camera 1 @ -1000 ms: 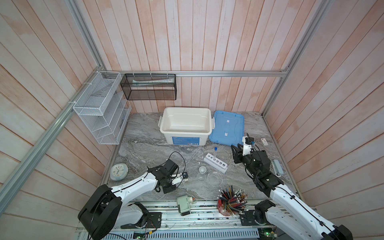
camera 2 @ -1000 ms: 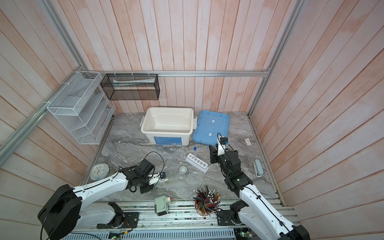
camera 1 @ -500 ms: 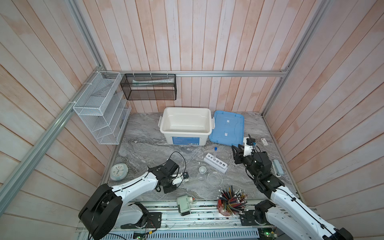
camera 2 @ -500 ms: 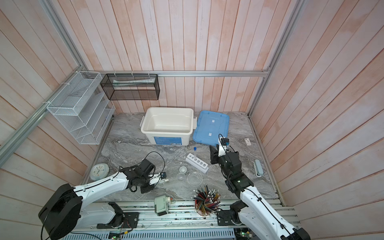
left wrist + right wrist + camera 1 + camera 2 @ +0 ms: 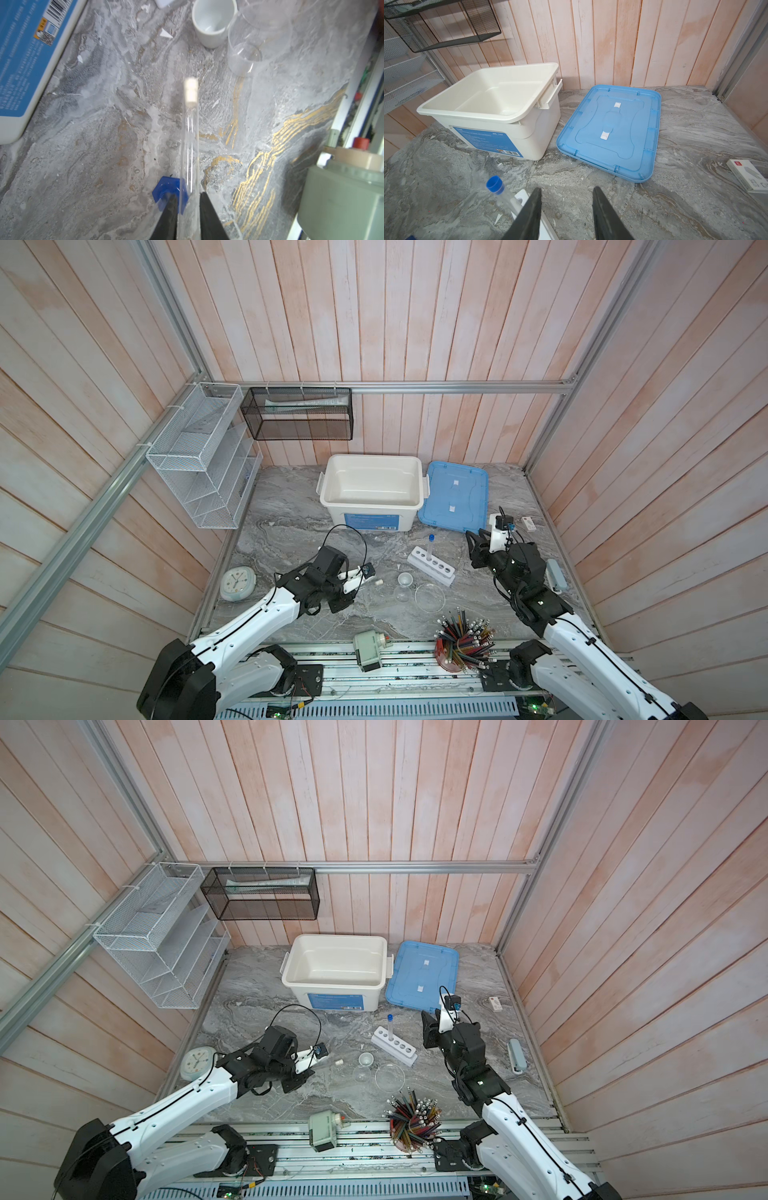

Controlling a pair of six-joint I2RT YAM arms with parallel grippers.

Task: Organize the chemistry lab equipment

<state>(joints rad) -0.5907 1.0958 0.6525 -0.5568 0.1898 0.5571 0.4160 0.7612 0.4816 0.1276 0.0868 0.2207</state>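
At far left of the table (image 5: 291, 539), the left gripper (image 5: 188, 196) has its jaws pinching the white-capped tube (image 5: 189, 133) low on the glass, well back from the cap. The tube runs straight out btwn the jaws, cap pointing toward the tiny white cup (image 5: 214, 20). Its closed end is out of view behind the jaws, and the tube is off the table now. Just beside one jaw is the blue-based cylinder (image 5: 165, 190), poss. touching it.

Step in hand, prob.: get this tube into the rack (image 5: 432, 568). To do it well:
- Lift clear first so the cylinder isn't dragged.
- Turn the wrist till the tube is upright w/ cap up.
- Line up over a free hole and lower slowly; the glass is slick, so no jerks.
- Pass above the cup & the clear dishes (image 5: 429, 597), which sit btwn gripper and rack.

In one of the rack's holes the blue-capped tube (image 5: 429, 547) already stands, so pick a hole apart from it. Farthest right, the right gripper (image 5: 566, 188) hangs near the rack, jaws spread & empty, and could steady it.
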